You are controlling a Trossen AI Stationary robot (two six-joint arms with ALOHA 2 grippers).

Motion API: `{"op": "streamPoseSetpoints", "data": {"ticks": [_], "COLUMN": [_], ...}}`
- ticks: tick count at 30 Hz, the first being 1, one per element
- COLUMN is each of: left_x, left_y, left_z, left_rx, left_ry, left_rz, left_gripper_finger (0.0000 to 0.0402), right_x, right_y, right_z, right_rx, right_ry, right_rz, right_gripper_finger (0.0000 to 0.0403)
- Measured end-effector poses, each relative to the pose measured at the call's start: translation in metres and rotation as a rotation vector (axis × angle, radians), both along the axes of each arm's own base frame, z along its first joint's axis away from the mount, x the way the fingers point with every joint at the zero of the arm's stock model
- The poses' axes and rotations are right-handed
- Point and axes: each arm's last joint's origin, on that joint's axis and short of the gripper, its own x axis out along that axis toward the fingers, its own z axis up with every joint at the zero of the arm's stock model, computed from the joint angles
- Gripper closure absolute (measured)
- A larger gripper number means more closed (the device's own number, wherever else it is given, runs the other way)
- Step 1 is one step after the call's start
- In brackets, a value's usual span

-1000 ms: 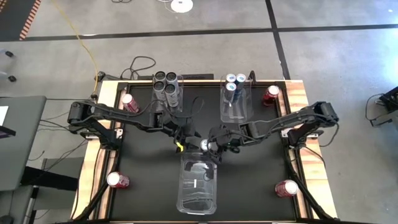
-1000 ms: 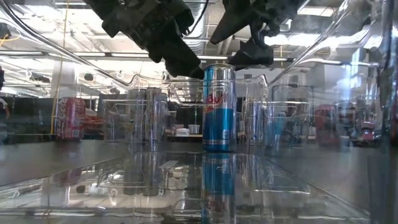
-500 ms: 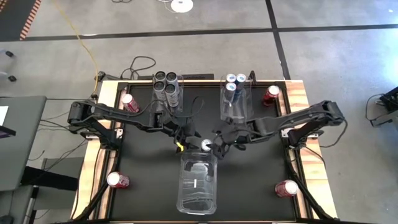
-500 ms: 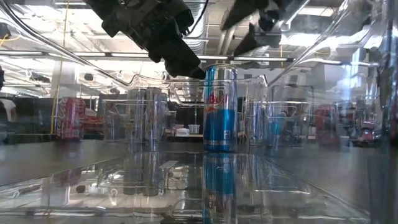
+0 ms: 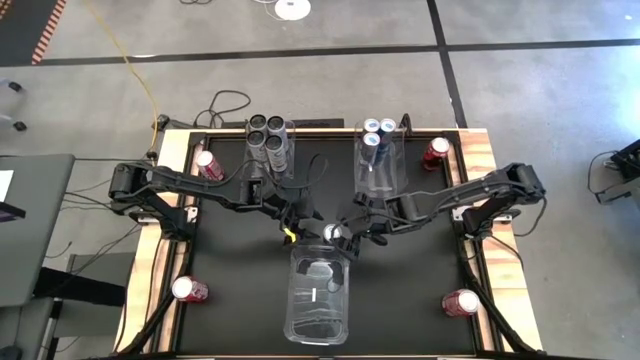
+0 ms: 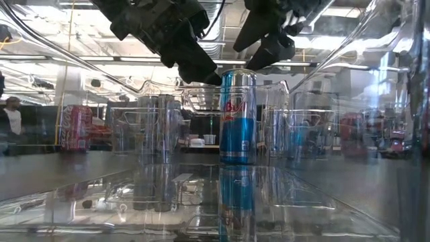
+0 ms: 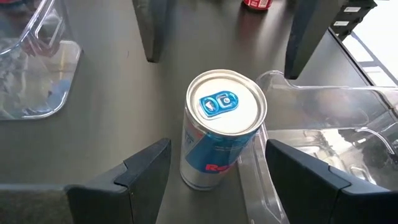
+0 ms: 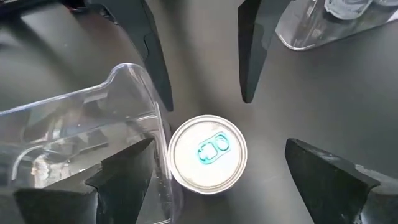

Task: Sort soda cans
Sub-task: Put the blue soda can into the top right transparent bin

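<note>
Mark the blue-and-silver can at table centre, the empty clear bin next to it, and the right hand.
Blue-and-silver metal soda can (image 7: 226, 106): left wrist view, on its silver top.
Empty clear rectangular plastic bin (image 5: 318, 322): high view, on its floor.
Right hand (image 8: 211, 180): right wrist view, between its open fingers, above the can.

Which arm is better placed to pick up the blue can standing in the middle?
Probably the right. The right gripper hangs open over the blue can, and the blue cans' bin lies on its side. The left gripper is open and equally near.
</note>
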Motion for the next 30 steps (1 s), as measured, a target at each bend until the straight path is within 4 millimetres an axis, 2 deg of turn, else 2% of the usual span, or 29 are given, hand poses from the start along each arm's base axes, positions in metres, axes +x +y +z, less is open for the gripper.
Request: {"op": "streamPoseSetpoints", "data": {"ticks": [12,20,30], "left_x": [0.0,0.0,0.0], "left_y": [0.0,0.0,0.0], "left_z": [0.0,0.0,0.0], "left_rx": [0.001,0.005,0.001], "left_ry": [-0.001,-0.003,-0.003], "left_rz": [0.0,-0.002,0.0], "left_gripper_finger": [0.0146,0.0146,0.0146], "right_x": [-0.001,0.008,0.019], "right_y": [0.0,0.001,-0.006], "right_z": [-0.003,-0.019,-0.028], "right_rx": [-0.035,0.011,0.021], "right_ry": [0.013,0.065,0.044], "right_rz": [0.045,0.085,0.06], "right_gripper_finger": [0.0022,0.0022,0.0022]}}
